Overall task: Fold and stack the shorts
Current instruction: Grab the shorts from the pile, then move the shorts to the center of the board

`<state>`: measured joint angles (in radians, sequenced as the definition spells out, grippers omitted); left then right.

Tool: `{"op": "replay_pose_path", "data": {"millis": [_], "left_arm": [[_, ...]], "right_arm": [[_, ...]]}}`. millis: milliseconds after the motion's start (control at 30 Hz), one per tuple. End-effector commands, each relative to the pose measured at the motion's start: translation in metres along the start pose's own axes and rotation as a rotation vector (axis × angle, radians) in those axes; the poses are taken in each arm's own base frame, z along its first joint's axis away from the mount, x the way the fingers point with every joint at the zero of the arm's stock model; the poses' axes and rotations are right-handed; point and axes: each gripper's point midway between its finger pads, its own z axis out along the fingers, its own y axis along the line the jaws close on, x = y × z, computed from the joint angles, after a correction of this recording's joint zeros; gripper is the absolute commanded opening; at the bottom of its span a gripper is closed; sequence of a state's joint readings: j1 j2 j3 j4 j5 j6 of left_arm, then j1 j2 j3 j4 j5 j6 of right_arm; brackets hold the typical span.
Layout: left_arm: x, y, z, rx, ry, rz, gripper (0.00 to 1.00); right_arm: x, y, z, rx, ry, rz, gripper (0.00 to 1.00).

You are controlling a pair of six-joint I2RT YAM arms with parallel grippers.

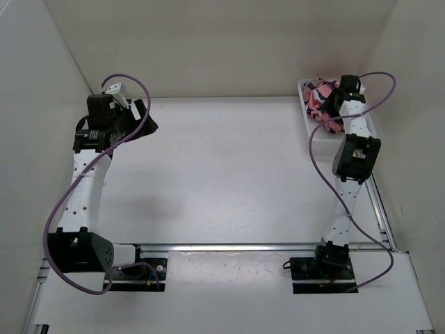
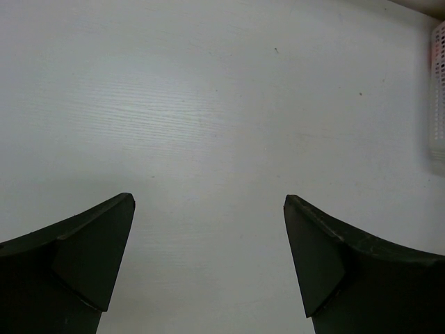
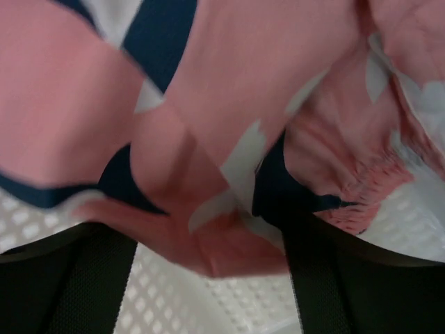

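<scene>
The coral-pink shorts [image 1: 320, 92] with navy and white shapes lie bunched in the white mesh basket [image 1: 306, 113] at the far right. My right gripper [image 1: 332, 99] reaches down into the basket. In the right wrist view the shorts [image 3: 208, 104] fill the frame, and a fold of fabric hangs between the jaws of my right gripper [image 3: 208, 233], which stand wide apart. The fingertips are hidden under the fabric. My left gripper [image 1: 142, 120] is open and empty over the bare table at the far left, as the left wrist view [image 2: 208, 202] also shows.
The basket's mesh floor [image 3: 181, 299] shows below the fabric. The basket's edge [image 2: 438, 104] appears at the right of the left wrist view. White walls enclose the table on three sides. A metal rail [image 1: 243, 245] runs along the near edge by the arm bases.
</scene>
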<state>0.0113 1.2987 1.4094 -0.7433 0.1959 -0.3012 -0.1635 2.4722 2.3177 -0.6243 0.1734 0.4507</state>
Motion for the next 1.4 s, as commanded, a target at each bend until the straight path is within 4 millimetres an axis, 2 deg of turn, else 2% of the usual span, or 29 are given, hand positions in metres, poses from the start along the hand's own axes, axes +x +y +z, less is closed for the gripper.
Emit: {"op": "replay_pose_path", "data": {"millis": [0, 67, 100, 133, 200, 233, 300, 333, 400, 433, 500, 533, 600, 700, 767, 800, 867, 900, 933, 1000, 1033, 1100, 1133, 1167, 1200, 1267, 1300, 1333, 1367], "left_arm": [[-0.011, -0.003, 0.001, 0.021, -0.020, 0.035, 1.00], [-0.009, 0.002, 0.003, -0.004, -0.018, 0.033, 1.00], [-0.009, 0.002, 0.003, -0.004, -0.018, 0.033, 1.00], [-0.005, 0.004, 0.004, -0.007, -0.008, 0.031, 1.00], [-0.005, 0.004, 0.004, -0.007, -0.008, 0.031, 1.00], [-0.005, 0.005, 0.004, -0.016, -0.011, 0.031, 1.00], [-0.005, 0.011, 0.003, -0.050, -0.019, 0.007, 1.00], [0.000, 0.011, 0.005, -0.053, -0.009, -0.021, 1.00], [-0.008, 0.008, -0.009, -0.040, -0.050, -0.019, 1.00], [-0.008, 0.009, -0.013, -0.047, -0.061, -0.035, 1.00], [-0.017, 0.010, -0.029, -0.072, -0.119, -0.047, 1.00], [-0.020, 0.012, -0.034, -0.078, -0.135, -0.051, 1.00], [-0.026, 0.009, -0.043, -0.074, -0.150, -0.048, 1.00], [-0.037, 0.012, -0.055, -0.101, -0.161, -0.059, 1.00], [-0.037, 0.015, -0.056, -0.129, -0.137, -0.077, 1.00], [-0.039, 0.017, -0.060, -0.138, -0.138, -0.083, 1.00], [-0.038, 0.018, -0.063, -0.149, -0.133, -0.094, 1.00], [-0.038, 0.018, -0.063, -0.149, -0.133, -0.094, 1.00], [-0.038, 0.015, -0.066, -0.136, -0.138, -0.093, 1.00], [-0.035, 0.014, -0.066, -0.130, -0.125, -0.094, 1.00], [-0.031, 0.013, -0.066, -0.121, -0.116, -0.095, 1.00], [-0.022, 0.015, -0.061, -0.116, -0.087, -0.099, 1.00], [-0.018, 0.014, -0.059, -0.108, -0.074, -0.100, 1.00], [-0.015, 0.015, -0.057, -0.110, -0.066, -0.111, 1.00], [-0.007, 0.014, -0.048, -0.108, -0.032, -0.108, 1.00], [0.006, 0.011, -0.035, -0.103, 0.020, -0.111, 0.99], [0.016, 0.005, -0.025, -0.090, 0.053, -0.098, 0.92], [0.018, 0.001, -0.019, -0.081, 0.066, -0.100, 0.81], [0.027, 0.000, -0.010, -0.081, 0.101, -0.095, 0.70]], "right_arm": [[-0.044, 0.018, 0.000, -0.061, -0.147, 0.050, 0.54], [-0.046, 0.020, 0.002, -0.069, -0.161, 0.073, 0.26], [-0.052, 0.022, -0.005, -0.078, -0.177, 0.075, 0.00], [-0.064, 0.035, -0.025, -0.105, -0.206, 0.082, 0.00], [-0.069, 0.040, -0.043, -0.107, -0.234, 0.069, 0.00], [-0.083, 0.061, -0.076, -0.154, -0.283, 0.048, 0.00], [-0.096, 0.076, -0.113, -0.191, -0.335, -0.011, 0.00], [-0.112, 0.096, -0.163, -0.253, -0.400, -0.033, 0.00], [-0.117, 0.119, -0.210, -0.349, -0.445, -0.103, 0.00], [-0.122, 0.136, -0.254, -0.426, -0.489, -0.130, 0.00], [-0.126, 0.156, -0.311, -0.539, -0.533, -0.166, 0.00], [-0.119, 0.172, -0.352, -0.646, -0.544, -0.198, 0.00], [-0.114, 0.183, -0.406, -0.758, -0.574, -0.230, 0.00], [-0.076, 0.207, -0.471, -0.907, -0.558, -0.321, 0.00], [-0.052, 0.209, -0.484, -0.936, -0.515, -0.370, 0.00], [-0.036, 0.211, -0.509, -0.986, -0.505, -0.390, 0.00], [0.007, 0.213, -0.492, -1.003, -0.387, -0.442, 0.00], [0.027, 0.211, -0.505, -1.041, -0.365, -0.477, 0.00], [0.060, 0.206, -0.472, -1.003, -0.254, -0.499, 0.00], [0.095, 0.194, -0.461, -1.003, -0.182, -0.522, 0.01], [0.134, 0.179, -0.418, -0.940, -0.063, -0.537, 0.12], [0.156, 0.159, -0.386, -0.855, 0.008, -0.506, 0.54], [0.162, 0.145, -0.372, -0.789, 0.037, -0.486, 0.63], [0.169, 0.129, -0.351, -0.678, 0.061, -0.443, 0.66], [0.161, 0.117, -0.355, -0.648, 0.025, -0.412, 0.68], [0.161, 0.100, -0.363, -0.618, -0.016, -0.368, 0.65], [0.160, 0.096, -0.365, -0.615, -0.031, -0.354, 0.55], [0.159, 0.091, -0.365, -0.594, -0.046, -0.340, 0.26], [0.163, 0.085, -0.367, -0.594, -0.043, -0.331, 0.14]]}}
